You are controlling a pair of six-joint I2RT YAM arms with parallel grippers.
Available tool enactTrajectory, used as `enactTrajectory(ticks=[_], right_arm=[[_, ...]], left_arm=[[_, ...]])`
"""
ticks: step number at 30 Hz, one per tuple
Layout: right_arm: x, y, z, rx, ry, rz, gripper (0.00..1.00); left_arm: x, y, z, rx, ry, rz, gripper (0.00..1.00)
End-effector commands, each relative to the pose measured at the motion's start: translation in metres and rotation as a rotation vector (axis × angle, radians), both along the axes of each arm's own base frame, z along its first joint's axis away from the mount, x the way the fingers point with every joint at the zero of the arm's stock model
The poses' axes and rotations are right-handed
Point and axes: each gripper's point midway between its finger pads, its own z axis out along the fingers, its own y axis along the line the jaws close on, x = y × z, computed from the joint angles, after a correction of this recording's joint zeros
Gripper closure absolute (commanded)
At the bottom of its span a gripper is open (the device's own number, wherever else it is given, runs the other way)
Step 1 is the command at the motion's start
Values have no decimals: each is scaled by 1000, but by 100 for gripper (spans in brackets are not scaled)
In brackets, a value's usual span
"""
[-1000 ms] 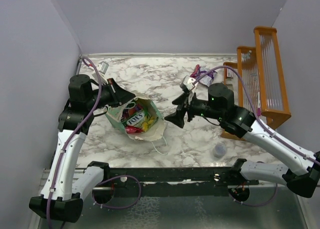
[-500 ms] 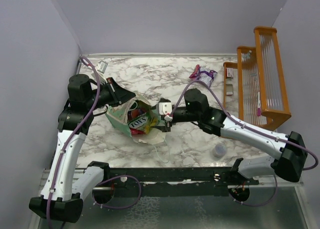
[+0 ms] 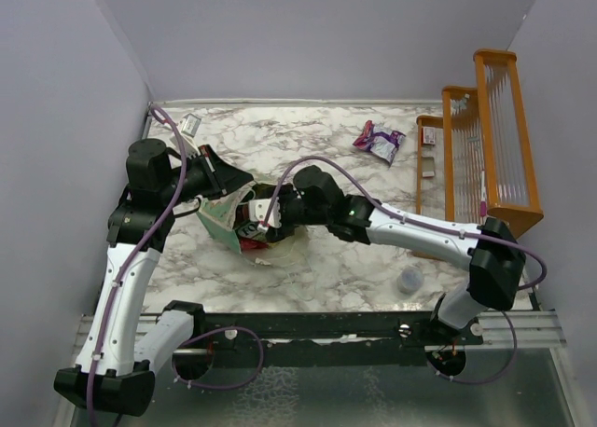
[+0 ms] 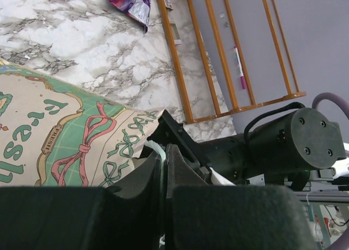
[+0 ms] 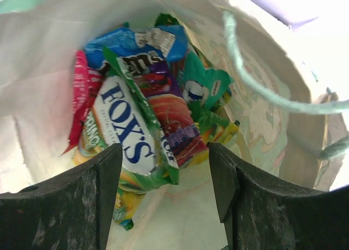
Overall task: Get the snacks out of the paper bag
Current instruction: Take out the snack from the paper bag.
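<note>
In the lower right of the overhead view a small grey cap point(image 3: 409, 279) sat on the marble worktop point(image 3: 308, 147), well apart from everything else. Left of centre lay the paper bag point(image 3: 216, 224), tipped on its side with its mouth facing right. The right claw point(image 3: 266, 224) was pushed into that mouth. From its own camera the right claw point(image 5: 164, 152) was released, its fingers point(image 5: 103, 195) apart inside the white walls of the bag point(image 5: 43, 70). The snacks point(image 5: 131, 130) were heaped just beyond, with a green and white packet foremost among blue, pink, teal and purple ones. A string handle point(image 5: 245, 70) looped across the upper right. The left claw point(image 3: 224, 178) was clenched on the bag's string handle; its wrist view showed the left claw point(image 4: 163, 152) pinched shut on a thin pale cord beside the printed panel point(image 4: 65, 146). Farther back a purple packet point(image 3: 378, 141) lay on the worktop, outside the bag. A wooden rack point(image 3: 490, 138) stood against the right wall.
</note>
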Motion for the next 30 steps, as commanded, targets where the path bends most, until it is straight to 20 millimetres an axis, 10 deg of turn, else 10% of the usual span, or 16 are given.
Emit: enactTrajectory(ticks=[1, 15, 22, 30], right_arm=[[24, 2, -7, -76, -20, -94, 38], [20, -3, -37, -80, 26, -119, 70], [29, -7, -43, -80, 52, -202, 51], [52, -9, -62, -120, -6, -295, 58]], left_arm=[[-5, -2, 10, -7, -43, -25, 100], [-7, 4, 12, 0, -45, 18, 100], [-10, 3, 11, -12, -35, 14, 100], [-7, 2, 4, -16, -19, 18, 100]])
